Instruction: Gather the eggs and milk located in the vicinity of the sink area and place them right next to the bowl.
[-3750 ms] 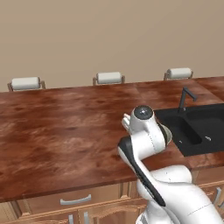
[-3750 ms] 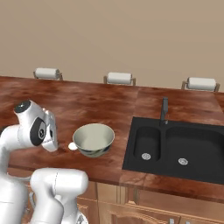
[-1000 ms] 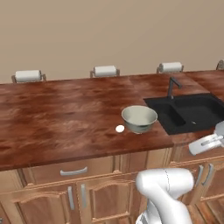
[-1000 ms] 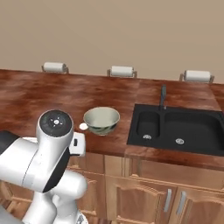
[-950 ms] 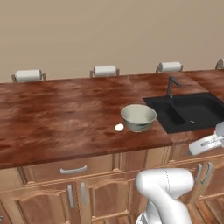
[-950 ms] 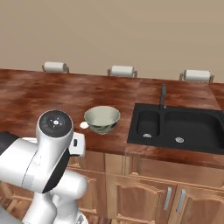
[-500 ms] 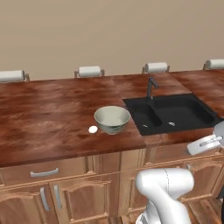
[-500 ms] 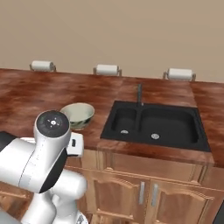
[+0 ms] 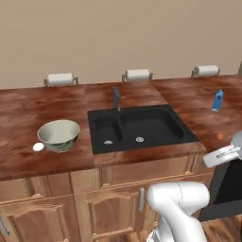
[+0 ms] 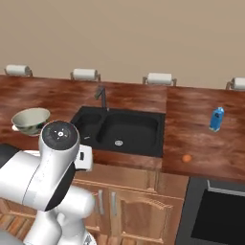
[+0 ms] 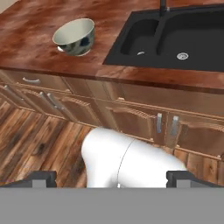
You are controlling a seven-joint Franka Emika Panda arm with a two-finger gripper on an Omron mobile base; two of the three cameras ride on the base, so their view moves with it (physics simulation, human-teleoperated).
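Note:
The milk [image 9: 217,100] [image 10: 217,118], a small blue carton, stands upright on the wooden counter to the right of the black sink [image 9: 139,127] [image 10: 119,129] [image 11: 175,37]. The orange-brown egg [image 9: 220,136] [image 10: 187,158] lies closer to the counter's front edge, also right of the sink. The grey-green bowl [image 9: 58,134] [image 10: 31,119] [image 11: 75,36] sits left of the sink with a white egg [image 9: 38,147] beside it. My gripper [image 11: 113,178] hangs low in front of the cabinets, away from the counter. Its fingertips [image 11: 41,177] stand wide apart, open and empty.
A thin dark faucet [image 9: 116,98] [image 10: 100,95] rises behind the sink. Paper towel rolls [image 9: 137,74] line the back wall. A black appliance front [image 9: 227,189] [image 10: 215,215] sits under the counter at the right. Cabinet doors [image 11: 144,124] and a wood floor [image 11: 39,144] lie below.
The whole picture has slid left as the base drove right. The sink is now central, and the milk and orange egg have come into view at the right. The gripper stays open.

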